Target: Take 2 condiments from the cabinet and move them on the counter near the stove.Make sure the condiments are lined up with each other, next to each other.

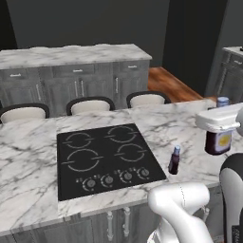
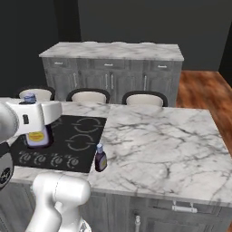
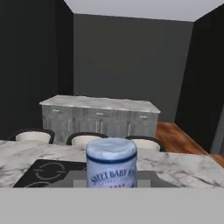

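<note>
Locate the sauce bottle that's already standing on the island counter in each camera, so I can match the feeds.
Left base view: standing bottle right of the cooktop's knobs.
Right base view: bottle at the cooktop's front right corner.
Hand view: cannot tell.
Shared landmark: the black cooktop.

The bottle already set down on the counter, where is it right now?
The sauce bottle stands upright on the marble counter, just off the cooktop's front right corner, beside the knobs.
</note>
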Controlling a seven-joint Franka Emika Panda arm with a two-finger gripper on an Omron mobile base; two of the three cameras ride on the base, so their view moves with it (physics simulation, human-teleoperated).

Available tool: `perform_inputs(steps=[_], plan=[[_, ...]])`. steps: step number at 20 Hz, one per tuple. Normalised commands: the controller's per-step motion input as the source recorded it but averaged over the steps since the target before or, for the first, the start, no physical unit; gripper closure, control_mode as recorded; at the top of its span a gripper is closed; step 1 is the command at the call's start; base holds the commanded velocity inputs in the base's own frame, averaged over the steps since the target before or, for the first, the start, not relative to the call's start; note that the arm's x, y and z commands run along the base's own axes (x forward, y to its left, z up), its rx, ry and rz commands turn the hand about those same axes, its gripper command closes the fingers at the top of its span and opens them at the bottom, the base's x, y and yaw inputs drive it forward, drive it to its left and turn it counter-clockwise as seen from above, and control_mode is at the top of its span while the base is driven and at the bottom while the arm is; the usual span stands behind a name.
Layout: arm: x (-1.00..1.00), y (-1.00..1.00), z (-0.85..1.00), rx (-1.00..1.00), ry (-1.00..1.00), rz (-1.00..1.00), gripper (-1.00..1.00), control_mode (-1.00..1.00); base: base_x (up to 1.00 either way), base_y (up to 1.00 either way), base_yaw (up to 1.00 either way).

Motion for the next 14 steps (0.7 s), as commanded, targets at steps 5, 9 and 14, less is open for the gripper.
perform_inputs(steps=[5,9,14], plan=[[0.00,-0.29,-0.41,0.00,0.00,0.29,1.00,-1.00,0.00,0.00,0.00],[0.02,-0.29,-0.42,0.00,0.00,0.31,1.00,-1.00,0.00,0.00,0.00],[0.09,-0.25,-0.37,0.00,-0.17,0.30,1.00,-1.00,0.00,0.00,0.00]])
